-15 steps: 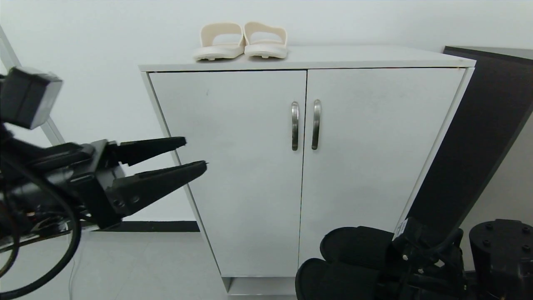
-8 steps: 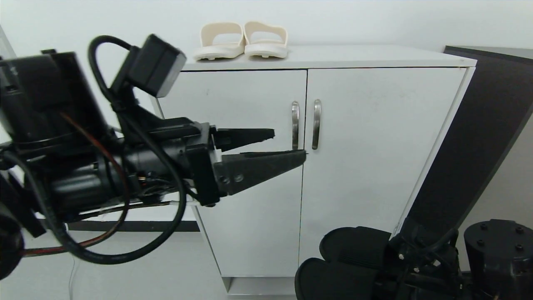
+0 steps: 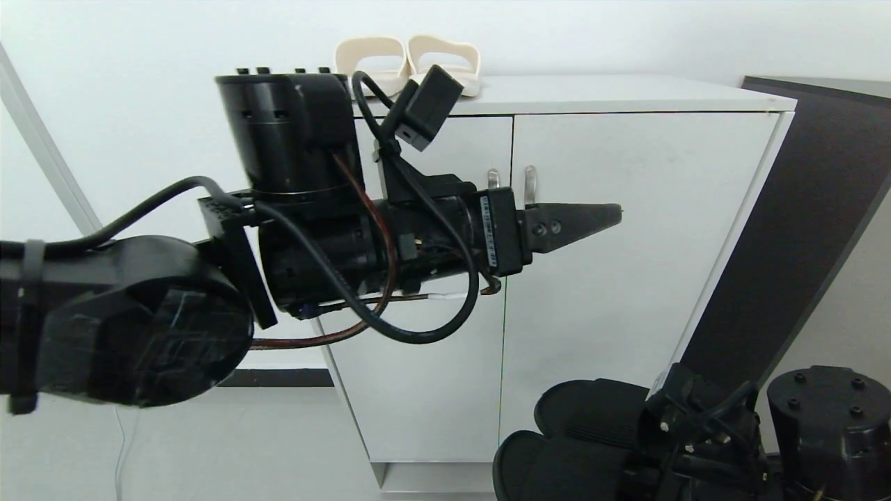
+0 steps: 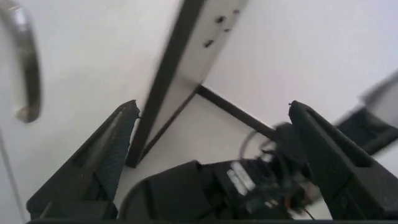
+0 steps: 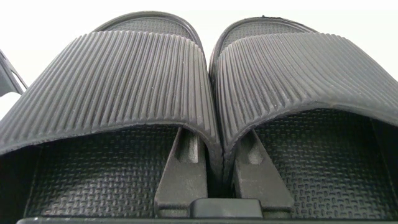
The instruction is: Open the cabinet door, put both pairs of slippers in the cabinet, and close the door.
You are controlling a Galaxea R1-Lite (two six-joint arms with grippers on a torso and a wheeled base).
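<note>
While both cabinet doors sit shut, the left gripper hangs spread wide just in front of the handles, the right gripper pinches the black slippers low by the cabinet's foot, and the beige slippers sit at the top's front edge.
</note>
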